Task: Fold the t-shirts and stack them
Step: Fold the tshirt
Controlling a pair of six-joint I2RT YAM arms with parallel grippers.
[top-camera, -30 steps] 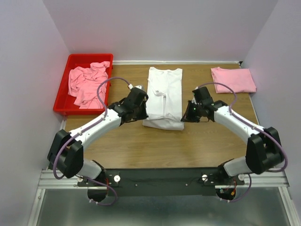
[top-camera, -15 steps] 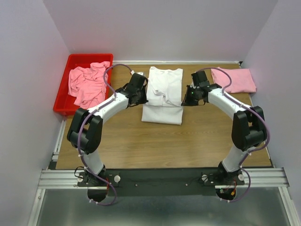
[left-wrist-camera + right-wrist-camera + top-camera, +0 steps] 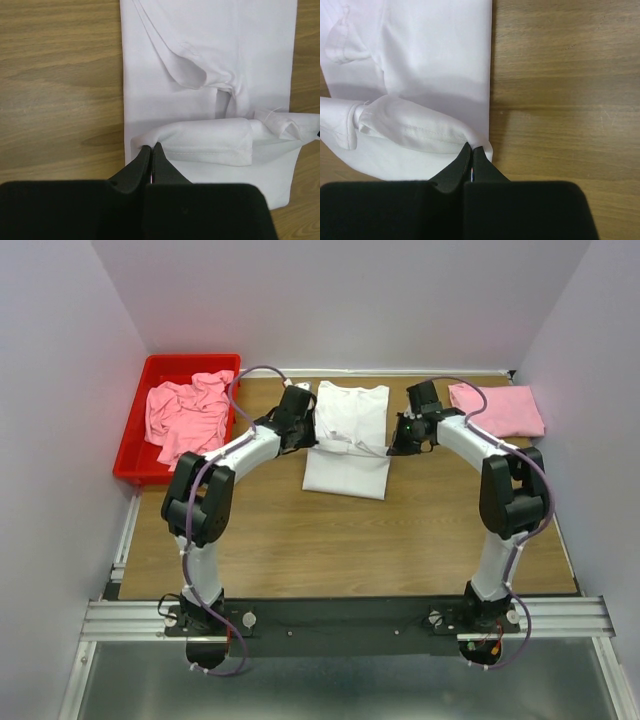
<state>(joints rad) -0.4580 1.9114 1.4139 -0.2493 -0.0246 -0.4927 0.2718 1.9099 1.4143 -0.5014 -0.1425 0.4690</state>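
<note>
End effectors: left end effector (image 3: 151, 146) and right end effector (image 3: 471, 147), each clamped on the hem of white t-shirt (image 3: 348, 430) at opposite edges, centre of worktop (image 3: 330, 540); grips legible in wrist views only. Top view alone: folded pink t-shirt (image 3: 497, 408) far right; crumpled pink t-shirts (image 3: 185, 415) in red bin (image 3: 130, 455).

Two robot arms reach from the bottom of the frame to a white shirt (image 3: 347, 420) lying lengthwise at upper centre of a wooden desk (image 3: 340, 540). The left fingers (image 3: 308, 437) meet the shirt's left edge and the right fingers (image 3: 396, 445) its right edge, both closed, with a raised fold of cloth running across the shirt between them. A folded pink shirt (image 3: 497, 408) lies at upper right. At upper left, a red bin (image 3: 128, 465) holds crumpled pink shirts (image 3: 185, 415).
</note>
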